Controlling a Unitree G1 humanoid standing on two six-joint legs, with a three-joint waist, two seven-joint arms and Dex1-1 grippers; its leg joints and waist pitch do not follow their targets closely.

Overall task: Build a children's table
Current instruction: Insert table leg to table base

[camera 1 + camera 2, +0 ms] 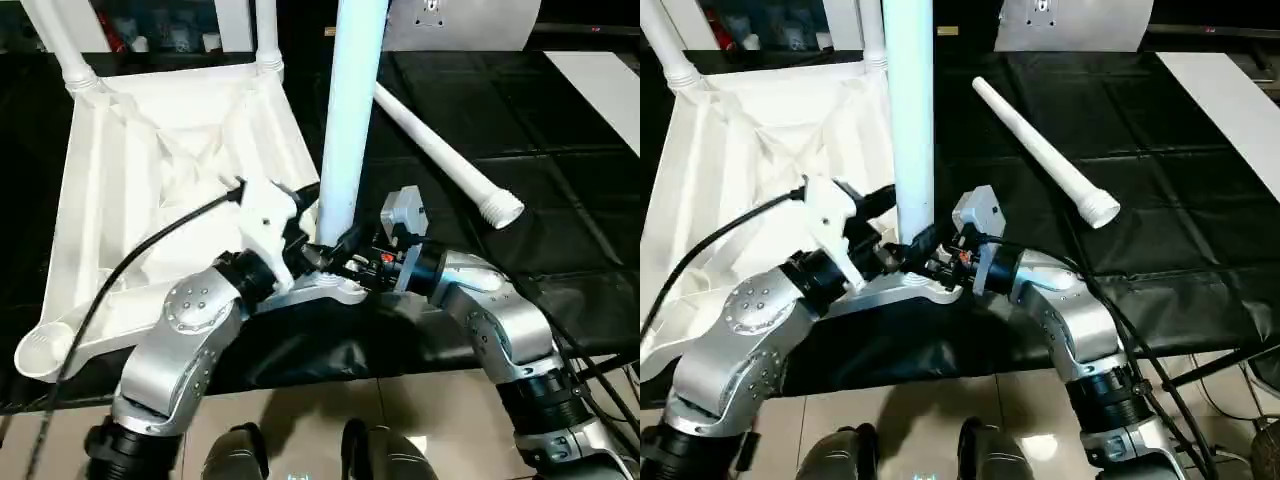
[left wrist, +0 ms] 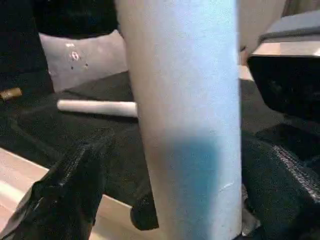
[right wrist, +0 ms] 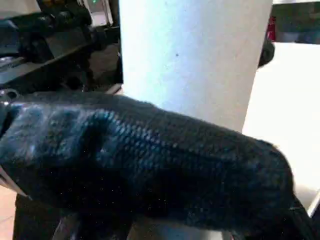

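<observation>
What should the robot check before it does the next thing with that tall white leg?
1. Upright leg standing straight at the near corner of the table top: ok.
2. Left gripper fingers around the leg's base: ok; the left wrist view shows a finger on each side of it.
3. Right gripper on the leg's base: ok, it meets the leg there.
4. Leg fully seated in its socket: cannot tell, the grippers hide the joint.
5. Two far legs already standing in their corners: ok.
6. Last leg lying loose on the black worktable, near-left socket empty: ok.
</observation>
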